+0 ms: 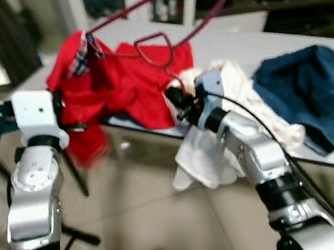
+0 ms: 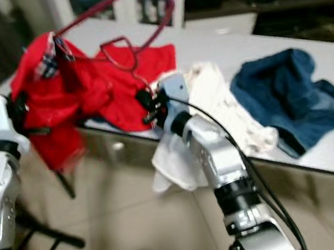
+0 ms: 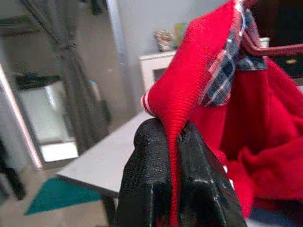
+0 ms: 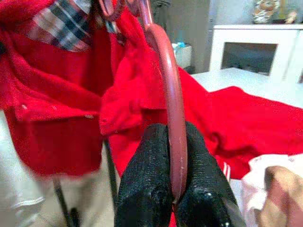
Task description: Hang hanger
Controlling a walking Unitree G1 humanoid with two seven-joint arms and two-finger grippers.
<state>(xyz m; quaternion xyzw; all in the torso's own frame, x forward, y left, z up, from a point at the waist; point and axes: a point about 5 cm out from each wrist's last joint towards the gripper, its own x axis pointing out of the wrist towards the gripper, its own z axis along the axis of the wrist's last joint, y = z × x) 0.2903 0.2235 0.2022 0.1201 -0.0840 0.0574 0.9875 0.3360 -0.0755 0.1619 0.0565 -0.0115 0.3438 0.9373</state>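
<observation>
A dark red hanger [image 4: 166, 64] is held up over the left end of the grey table [image 1: 230, 42], its long bar slanting up toward the back. A red garment [image 1: 131, 86] with a plaid collar lining [image 3: 220, 78] hangs from one end of the hanger and spreads over the table corner. My right gripper [image 4: 171, 135] is shut on the hanger's curved hook part, just off the table's front edge. At the garment's left side, my left gripper [image 3: 173, 137] is shut on a ribbed red edge of it.
A white cloth [image 1: 236, 91] droops over the table's front edge behind my right arm. A blue garment [image 1: 311, 93] lies on the table at the right. A dark stand's legs [image 1: 75, 174] are on the floor at the left. White cabinets [image 1: 139, 5] line the back.
</observation>
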